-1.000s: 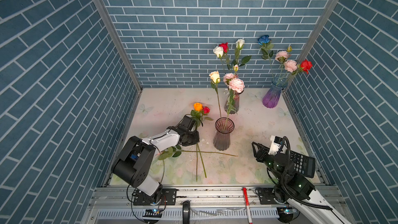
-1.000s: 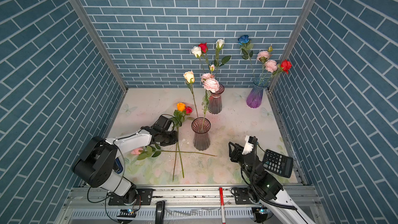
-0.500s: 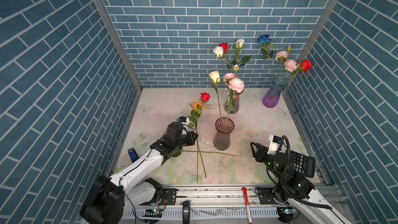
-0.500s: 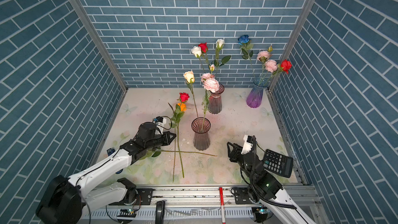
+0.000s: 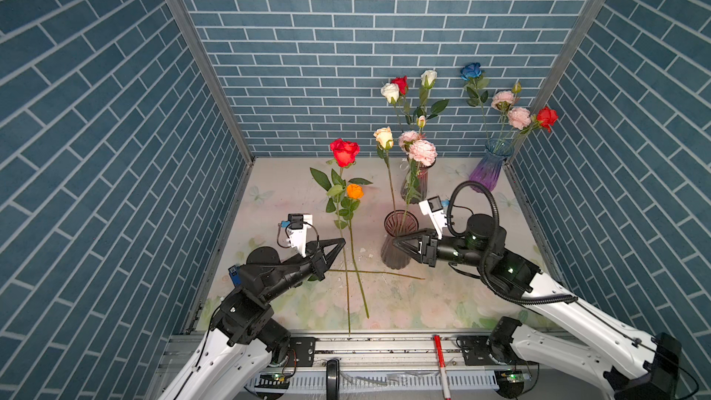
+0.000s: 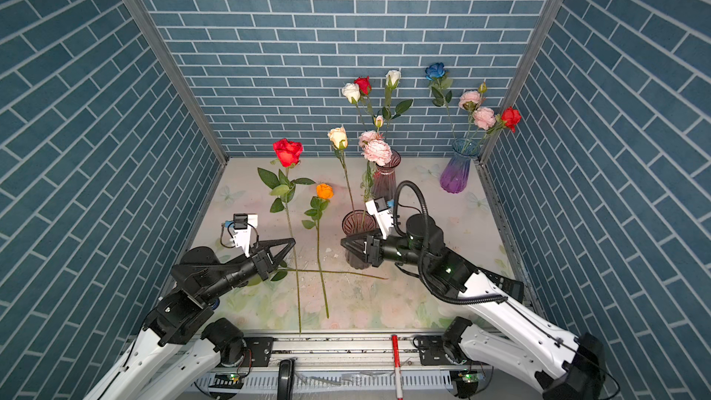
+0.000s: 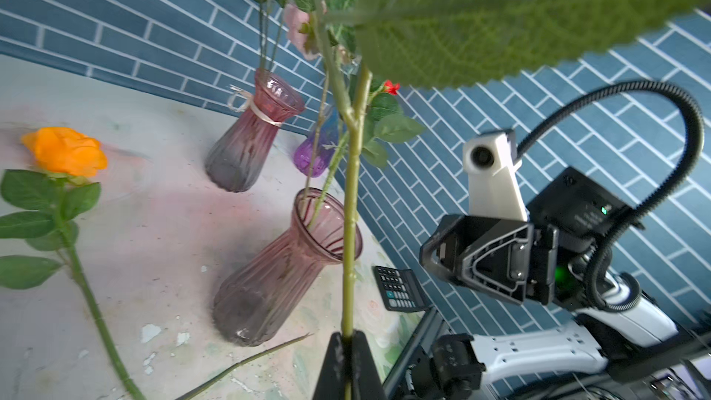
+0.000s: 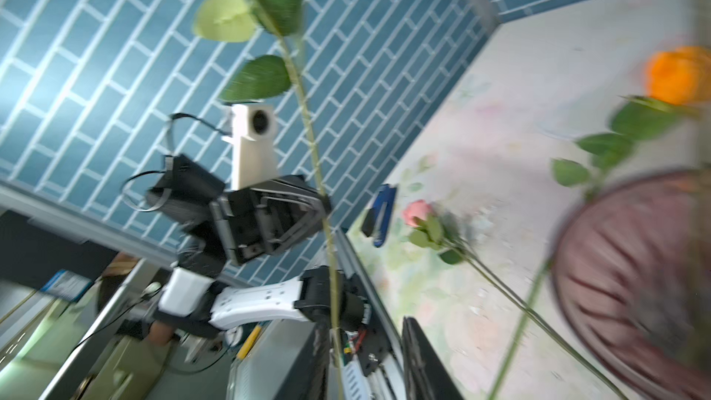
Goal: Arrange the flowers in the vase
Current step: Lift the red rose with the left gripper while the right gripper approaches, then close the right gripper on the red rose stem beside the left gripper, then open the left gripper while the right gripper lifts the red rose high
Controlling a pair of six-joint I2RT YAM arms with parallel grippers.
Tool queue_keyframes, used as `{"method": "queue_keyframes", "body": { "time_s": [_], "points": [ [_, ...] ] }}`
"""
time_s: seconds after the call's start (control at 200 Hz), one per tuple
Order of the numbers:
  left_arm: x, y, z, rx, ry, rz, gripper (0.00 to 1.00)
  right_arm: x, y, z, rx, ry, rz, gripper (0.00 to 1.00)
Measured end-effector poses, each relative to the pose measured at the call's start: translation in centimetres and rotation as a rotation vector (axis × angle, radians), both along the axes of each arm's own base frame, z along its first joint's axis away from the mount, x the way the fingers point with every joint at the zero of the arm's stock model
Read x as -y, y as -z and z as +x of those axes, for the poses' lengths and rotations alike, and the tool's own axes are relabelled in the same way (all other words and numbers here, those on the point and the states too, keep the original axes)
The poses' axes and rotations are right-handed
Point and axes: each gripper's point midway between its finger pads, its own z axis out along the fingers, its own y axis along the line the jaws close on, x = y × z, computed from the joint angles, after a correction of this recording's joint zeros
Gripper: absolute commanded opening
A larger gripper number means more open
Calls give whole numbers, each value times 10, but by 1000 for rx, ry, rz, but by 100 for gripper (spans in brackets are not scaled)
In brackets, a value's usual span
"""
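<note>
The left gripper [image 5: 341, 241] clenches the long-stemmed red rose [image 5: 344, 152] upright. The ribbed smoky-pink glass vase [image 5: 389, 259] waits just past its tips, beside the parted, empty right gripper [image 5: 396, 242].

Off-task items I can see:
- black calculator [image 7: 400, 288], at the edge of the floral mat [image 5: 419, 309], beside the brick-pattern wall [image 5: 346, 13]
- small blue-and-black object [image 8: 381, 213], mat's left edge, kind unclear
- red-and-white pen [image 5: 442, 367], on the front rail [image 5: 384, 346]
</note>
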Motion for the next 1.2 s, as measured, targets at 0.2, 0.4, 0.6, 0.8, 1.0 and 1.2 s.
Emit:
{"method": "queue_keyframes", "body": {
  "time_s": [0.2,0.4,0.6,0.8,1.0,1.2],
  "points": [
    [26,-17,-21,28,141,-7,0,-31,-57,-19,114,-128,57,38],
    [43,-34,-33,64,222,-8,0,-35,-63,-15,134,-116,34,40],
    [49,-45,-38,92,250,-26,0,-40,-51,-15,119,-118,-2,40],
    [58,-51,-44,98,292,-27,0,-48,-52,-16,116,-129,-9,35],
    [63,-53,-51,106,317,-27,0,-50,-64,-19,144,-139,13,0],
    [58,-52,-45,117,271,-18,60,-47,-62,-13,160,-98,-11,0]
  ]
}}
